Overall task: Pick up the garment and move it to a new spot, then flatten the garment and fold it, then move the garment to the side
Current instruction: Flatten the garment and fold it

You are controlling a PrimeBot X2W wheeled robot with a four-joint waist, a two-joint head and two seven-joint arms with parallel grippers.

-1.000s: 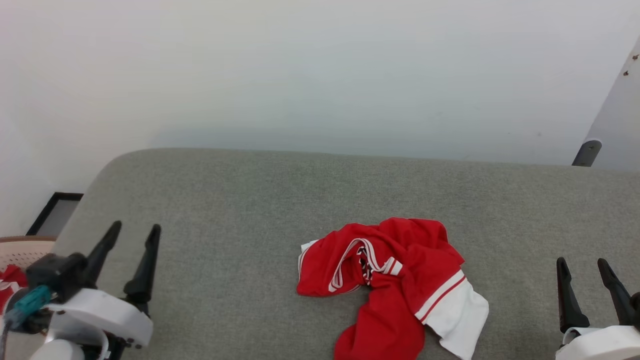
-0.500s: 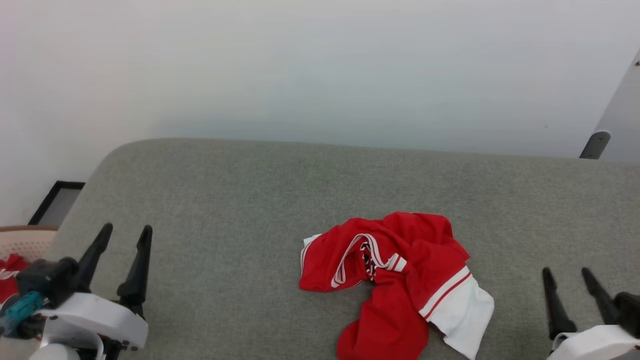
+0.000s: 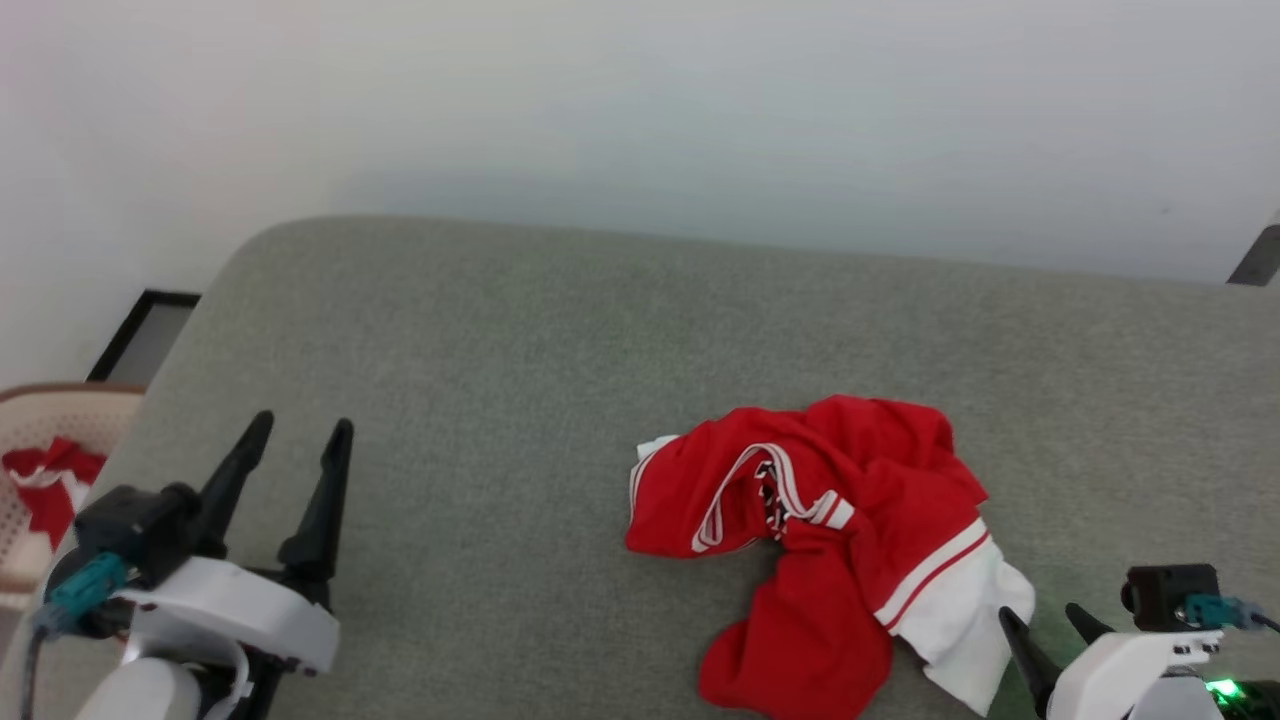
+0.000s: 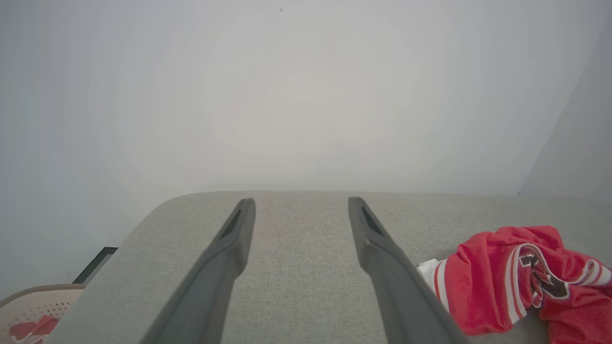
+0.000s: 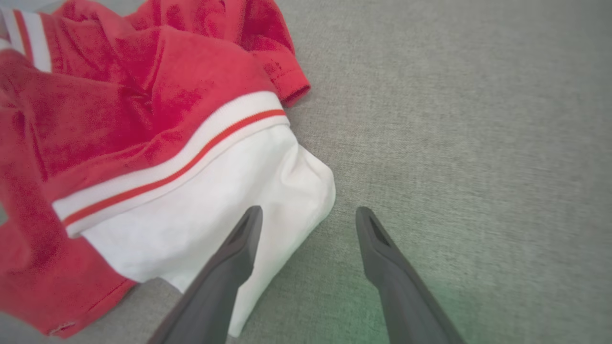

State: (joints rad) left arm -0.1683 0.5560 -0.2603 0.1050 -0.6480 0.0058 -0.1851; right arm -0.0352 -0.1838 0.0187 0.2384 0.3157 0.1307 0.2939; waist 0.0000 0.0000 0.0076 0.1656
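The garment (image 3: 830,540), a red jersey with a white sleeve end and striped trim, lies crumpled on the grey cushioned surface (image 3: 560,340), right of centre. My right gripper (image 3: 1045,625) is open beside the white sleeve end at the lower right. In the right wrist view the right gripper (image 5: 308,215) hovers tilted down, one finger over the white sleeve (image 5: 201,210), the other over bare fabric. My left gripper (image 3: 295,435) stands open at the lower left, far from the garment. Between the left gripper's fingers (image 4: 301,203) is bare surface, with the garment (image 4: 516,277) to its right.
A pale perforated basket (image 3: 45,410) holding red cloth sits off the surface's left edge. A white wall rises behind the surface. A dark framed panel (image 3: 145,330) lies on the floor at the left. The surface's left corner is rounded.
The head camera has tilted down and shifted. My right gripper has turned downward and moved left, up to the white sleeve end. The garment has not moved.
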